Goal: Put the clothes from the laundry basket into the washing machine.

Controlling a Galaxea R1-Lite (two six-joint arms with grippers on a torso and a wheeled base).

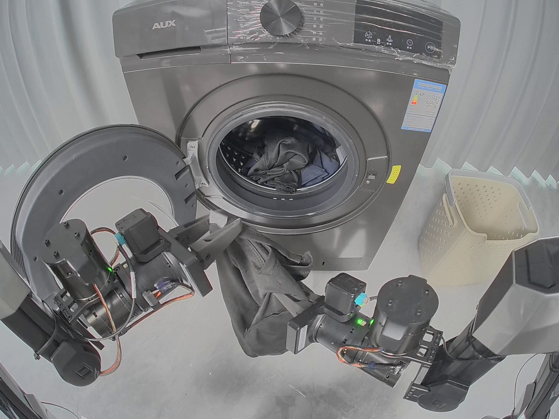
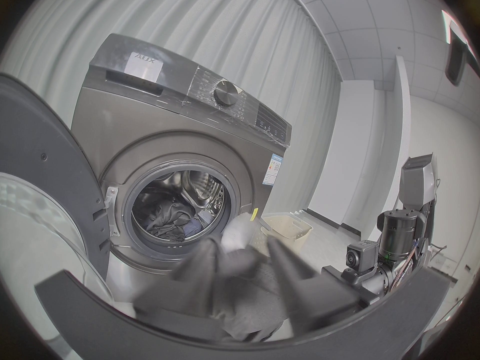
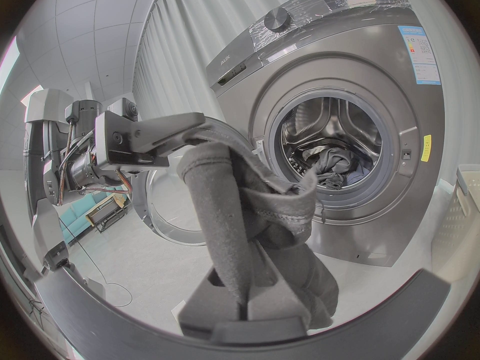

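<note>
On the left, the round door [image 1: 99,164] of the washing machine [image 1: 372,106] stood wide open. Just beside the door's edge, the left gripper [image 1: 216,237] was opening at the top of a dark grey piece of clothing [image 1: 262,286]. The cloth hung down from there in a long, floppy bunch, in front of the machine and below the round hole. No part of it was inside yet.

In the middle, some dark clothes [image 1: 285,161] already lay in a pile in the drum. So part of the job looked done.

A bit to the right and lower down, the right gripper [image 3: 245,281] had its fingers [image 3: 272,296] closed on the lower part of the same grey cloth. Only this gripper held it now, while the high one was letting go.

Far to the right, the laundry basket [image 1: 477,228] stood on the floor, near the machine's side. No clothes showed in the part of it that could be seen, but its bottom was hidden.

I think this hanging piece was one of the last. It had to be lifted up and pushed through the hole.
</note>
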